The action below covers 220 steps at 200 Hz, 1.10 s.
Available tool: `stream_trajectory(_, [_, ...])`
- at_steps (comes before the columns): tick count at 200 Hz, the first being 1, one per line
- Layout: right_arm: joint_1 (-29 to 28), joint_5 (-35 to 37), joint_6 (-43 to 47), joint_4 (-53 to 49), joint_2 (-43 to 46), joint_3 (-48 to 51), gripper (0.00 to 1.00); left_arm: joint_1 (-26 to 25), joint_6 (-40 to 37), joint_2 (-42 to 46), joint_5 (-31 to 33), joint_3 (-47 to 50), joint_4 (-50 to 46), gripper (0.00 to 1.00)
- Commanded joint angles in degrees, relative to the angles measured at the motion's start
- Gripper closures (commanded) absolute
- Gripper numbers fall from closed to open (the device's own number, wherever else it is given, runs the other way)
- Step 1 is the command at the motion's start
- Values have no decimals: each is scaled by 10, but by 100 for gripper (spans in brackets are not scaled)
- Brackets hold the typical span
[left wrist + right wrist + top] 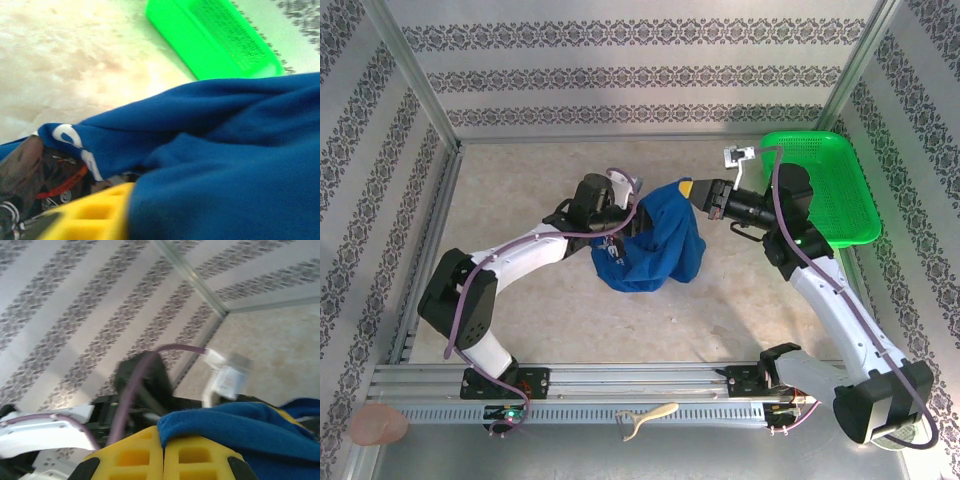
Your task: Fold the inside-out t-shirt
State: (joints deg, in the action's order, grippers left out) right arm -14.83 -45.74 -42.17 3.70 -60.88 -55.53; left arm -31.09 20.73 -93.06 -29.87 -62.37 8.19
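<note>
Blue t-shirt point(655, 245) bunched mid-table, slung between both arms: right gripper point(692, 190) pinched tight on its upper right edge, left gripper point(626, 212) buried in cloth on the left side, jaw state unreadable; basket point(830, 190) apart, far right.

The t-shirt point(655, 240) is soft, matt blue cloth, the basket point(850, 170) beside it glossy green plastic mesh, the table point(520, 190) beneath it dull and mottled.
</note>
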Motion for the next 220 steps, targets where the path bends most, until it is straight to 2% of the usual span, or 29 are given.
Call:
stream_trajectory(1, [42, 74, 0, 16, 0, 61, 100, 36, 15, 77, -122, 6, 16, 100])
stream_trajectory(5, [50, 94, -3, 16, -3, 73, 100, 41, 23, 92, -139, 8, 9, 100])
stream_trajectory(8, [56, 109, -5, 17, -7, 82, 96, 44, 29, 103, -153, 10, 6, 100])
stream_trajectory(20, [74, 172, -10, 6, -22, 108, 72, 58, 66, 143, -208, 13, 3, 100])
stream_trajectory(32, [83, 195, -11, 17, -42, 126, 55, 64, 103, 175, -253, 12, 15, 100])
stream_trajectory(49, [79, 191, -9, 16, -47, 131, 44, 66, 160, 199, -299, 4, 49, 100])
stream_trajectory(63, [66, 198, -12, 10, -14, 140, 42, 67, 190, 206, -309, 1, 69, 100])
stream_trajectory(81, [16, 244, 9, -35, 75, 154, 40, 67, 213, 207, -309, 4, 93, 100])
stream_trajectory(112, [-151, 401, 54, -106, 234, 197, 30, 69, 231, 203, -315, 14, 117, 100])
stream_trajectory(132, [-260, 488, 82, -94, 274, 227, 27, 70, 230, 203, -315, 14, 114, 100])
stream_trajectory(147, [-323, 532, 108, -64, 257, 233, 25, 70, 236, 201, -314, 17, 118, 100])
stream_trajectory(167, [-364, 542, 134, -45, 186, 200, 24, 70, 244, 199, -312, 23, 128, 100])
stream_trajectory(191, [-373, 548, 151, -22, 111, 157, 25, 68, 257, 201, -312, 34, 144, 100])
stream_trajectory(220, [-369, 546, 161, -15, 66, 119, 28, 69, 259, 209, -311, 44, 146, 100])
